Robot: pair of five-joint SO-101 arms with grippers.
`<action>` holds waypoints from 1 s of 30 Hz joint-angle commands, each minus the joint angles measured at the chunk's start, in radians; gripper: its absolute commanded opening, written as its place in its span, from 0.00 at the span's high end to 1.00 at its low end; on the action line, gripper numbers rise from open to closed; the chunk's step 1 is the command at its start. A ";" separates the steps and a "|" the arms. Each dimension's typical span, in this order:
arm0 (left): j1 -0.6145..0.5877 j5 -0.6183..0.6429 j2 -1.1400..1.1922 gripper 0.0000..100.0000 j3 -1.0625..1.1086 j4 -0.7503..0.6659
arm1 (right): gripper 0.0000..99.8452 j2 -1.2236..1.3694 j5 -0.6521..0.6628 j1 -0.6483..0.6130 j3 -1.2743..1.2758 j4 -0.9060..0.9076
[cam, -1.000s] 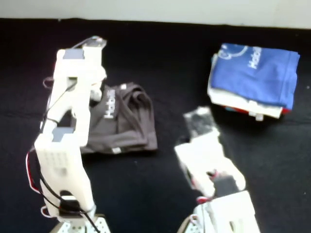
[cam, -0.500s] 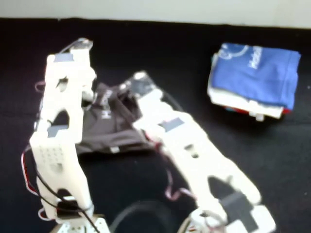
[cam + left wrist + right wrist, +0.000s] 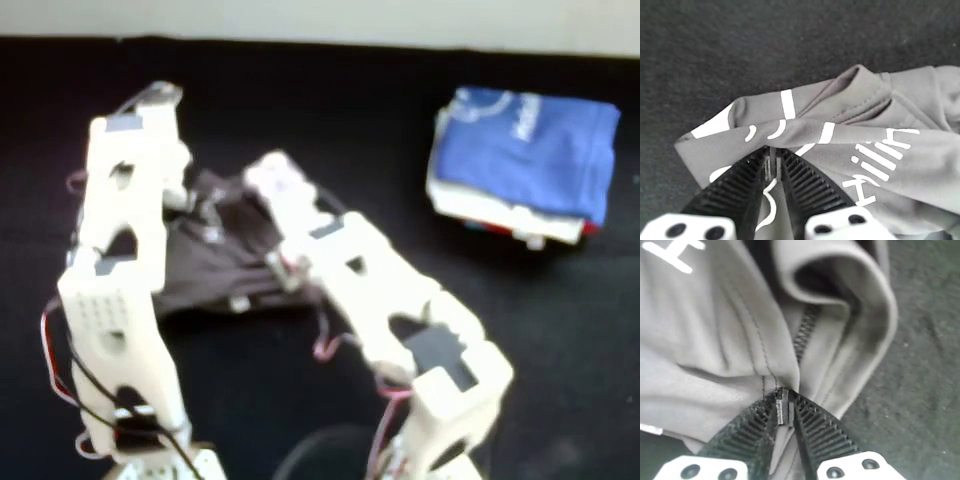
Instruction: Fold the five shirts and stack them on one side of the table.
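A crumpled dark grey fabric shirt with white lettering (image 3: 215,275) is seen on the black cloth-covered bench (image 3: 380,110), left of centre. Its fabric is pinched at one edge by the closed left hand (image 3: 772,167) and at another by the closed right hand (image 3: 785,412). A folded shirt stack topped in blue (image 3: 520,160) is set far right.

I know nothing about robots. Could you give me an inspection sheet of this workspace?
Surface: table covered in black cloth.
Job's things: grey shirt rumpled between the arms; stack of folded shirts, blue on top, apart near the far edge.
Clutter: nothing seen.
Grippers: left gripper and right gripper each pinch the grey shirt.
Cables: red and black wires hang along the arms.
Surroundings: pale wall behind.
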 commanded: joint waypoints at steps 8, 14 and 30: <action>-0.076 0.005 0.008 0.99 -0.173 0.118 | 0.99 -0.240 0.003 0.093 -0.008 0.160; -0.073 0.006 0.010 0.99 -0.349 0.267 | 0.99 -0.452 -0.002 0.039 -0.035 0.166; -0.323 0.005 0.008 0.99 -0.552 0.463 | 0.84 0.367 -0.069 -0.133 -1.132 0.562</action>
